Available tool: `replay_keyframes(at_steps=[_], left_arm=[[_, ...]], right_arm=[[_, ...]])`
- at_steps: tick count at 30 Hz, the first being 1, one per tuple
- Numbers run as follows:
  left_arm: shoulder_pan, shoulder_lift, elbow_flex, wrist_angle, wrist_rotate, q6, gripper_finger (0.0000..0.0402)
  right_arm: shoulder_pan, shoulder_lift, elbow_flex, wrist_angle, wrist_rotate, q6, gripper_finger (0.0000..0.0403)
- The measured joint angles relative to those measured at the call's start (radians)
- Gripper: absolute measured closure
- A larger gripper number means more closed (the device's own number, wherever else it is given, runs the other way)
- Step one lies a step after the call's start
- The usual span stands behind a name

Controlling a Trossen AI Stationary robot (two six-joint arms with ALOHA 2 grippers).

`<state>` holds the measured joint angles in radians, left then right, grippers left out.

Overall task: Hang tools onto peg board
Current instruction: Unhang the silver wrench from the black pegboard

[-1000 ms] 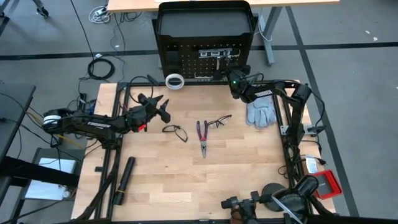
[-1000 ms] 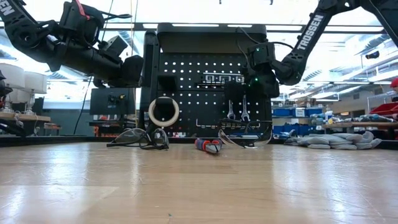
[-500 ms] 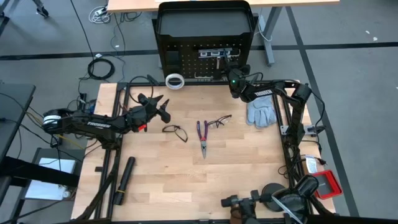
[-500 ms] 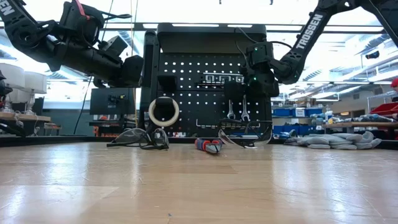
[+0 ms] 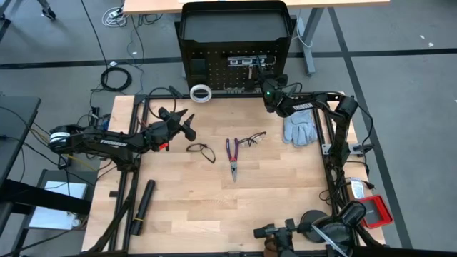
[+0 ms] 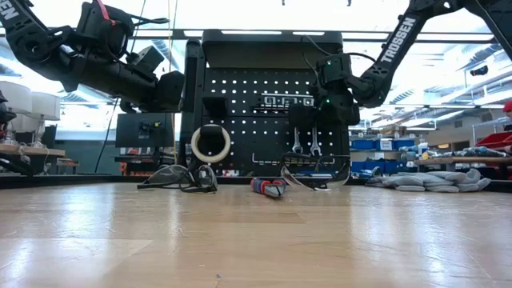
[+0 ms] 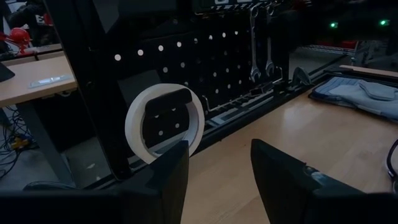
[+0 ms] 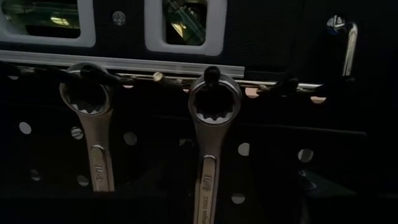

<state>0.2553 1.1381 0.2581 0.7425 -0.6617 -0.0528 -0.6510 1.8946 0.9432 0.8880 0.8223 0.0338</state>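
You're sitting with the right gripper [image 5: 265,84] up against the peg board [image 5: 235,32] at the far edge of the table, right in front of the two wrenches. Both wrenches, one [image 8: 93,134] and the other [image 8: 210,143], are hanging by their ring ends on pegs, shanks pointing down, and nothing is showing between your fingers there. I can't tell from these views how wide that gripper is standing.

Your left gripper [image 7: 219,171] is hovering open and empty over the left part of the table, looking at the white tape ring [image 7: 164,123], which is hanging on a holder on the board.

What's waiting on the table [image 5: 214,207]: the red-and-blue-handled pliers [image 5: 232,155] lying flat in the middle, one pair of glasses [image 5: 201,150] just to their left, another pair [image 5: 251,138] just to the right and farther back.

The pliers are looking stiff and the heaviest of the lot; I'd take them across both handles near the pivot so they don't splay. The glasses are light and fragile with springy arms, so pinch the frame at the bridge, gently. The tape ring is light and likely to roll; grip through its wall.

Against the frames from a second back, your right gripper is sitting a touch nearer the board; tools and left arm are unchanged.
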Motion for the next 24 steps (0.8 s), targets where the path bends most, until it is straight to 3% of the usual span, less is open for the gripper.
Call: replay_keyframes(at_steps=[11,18,24], left_arm=[[0.0,0.0,0.0,0.004,0.0,0.002,0.0224],[0.0,0.0,0.001,0.034,0.0,0.026,0.0224],[0.0,0.0,0.001,0.037,0.0,0.055,0.0224]], right_arm=[[0.003,-0.002,0.002,-0.019,-0.006,-0.016,0.0366],[0.012,-0.04,0.003,-0.12,-0.014,-0.061,0.0352],[-0.013,-0.095,0.003,-0.257,-0.116,-0.06,0.0359]])
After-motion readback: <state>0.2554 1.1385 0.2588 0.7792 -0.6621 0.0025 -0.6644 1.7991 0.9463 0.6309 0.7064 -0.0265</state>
